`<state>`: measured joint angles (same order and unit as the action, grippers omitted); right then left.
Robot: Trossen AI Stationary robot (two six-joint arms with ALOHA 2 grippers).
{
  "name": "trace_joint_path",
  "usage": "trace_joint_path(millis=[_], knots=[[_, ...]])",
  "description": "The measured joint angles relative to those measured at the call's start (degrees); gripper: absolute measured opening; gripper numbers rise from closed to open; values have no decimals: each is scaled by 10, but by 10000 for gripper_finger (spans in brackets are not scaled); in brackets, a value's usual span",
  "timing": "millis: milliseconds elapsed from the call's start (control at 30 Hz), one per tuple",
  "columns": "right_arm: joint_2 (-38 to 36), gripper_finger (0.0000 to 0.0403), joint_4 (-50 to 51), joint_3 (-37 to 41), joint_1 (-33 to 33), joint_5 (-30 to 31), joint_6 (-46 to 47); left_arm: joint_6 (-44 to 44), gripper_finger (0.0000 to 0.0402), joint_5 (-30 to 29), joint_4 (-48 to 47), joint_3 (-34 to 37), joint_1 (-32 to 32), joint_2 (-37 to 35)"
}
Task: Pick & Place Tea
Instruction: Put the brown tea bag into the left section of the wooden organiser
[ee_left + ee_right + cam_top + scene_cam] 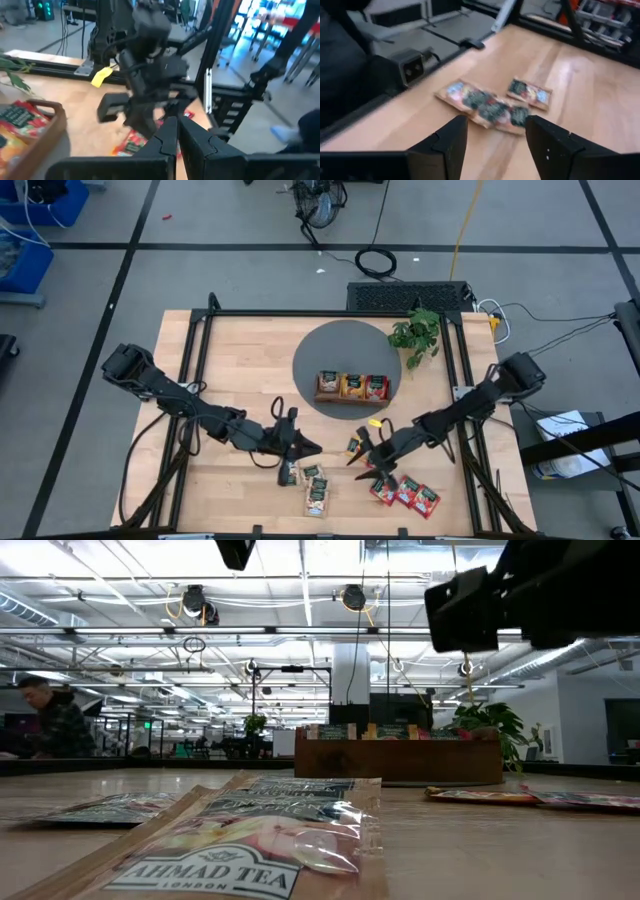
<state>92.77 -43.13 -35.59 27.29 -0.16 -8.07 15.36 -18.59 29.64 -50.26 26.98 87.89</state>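
Several tea sachets lie flat on the wooden table: pale green-white ones (315,485) (492,107) near the front edge, red ones (405,492) to their right, and an orange one (354,445). More sachets stand in the brown tray (352,388). My left gripper (312,447) (177,132) hovers shut above the table, with nothing seen between its fingers. My right gripper (355,458) (495,142) is open, close to the left gripper and above the table, facing the green-white sachets.
The tray sits on a round grey mat (320,350). A green plant (415,332) stands at the mat's far right. A black frame (200,350) runs along the table's sides. The two grippers nearly meet at mid-table. In the low view, a person (50,720) shows in the room beyond.
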Motion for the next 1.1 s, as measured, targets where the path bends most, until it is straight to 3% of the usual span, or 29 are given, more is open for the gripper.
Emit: trace_joint_path(millis=[433,967,1100], knots=[[33,151,-21,-4,-2,0,82,112,21,21,23,0,-3,0],[37,150,-24,-4,9,19,170,101,21,41,1,0,10,0],[37,150,-33,-4,23,25,186,44,21,136,-31,-3,14,-1]])
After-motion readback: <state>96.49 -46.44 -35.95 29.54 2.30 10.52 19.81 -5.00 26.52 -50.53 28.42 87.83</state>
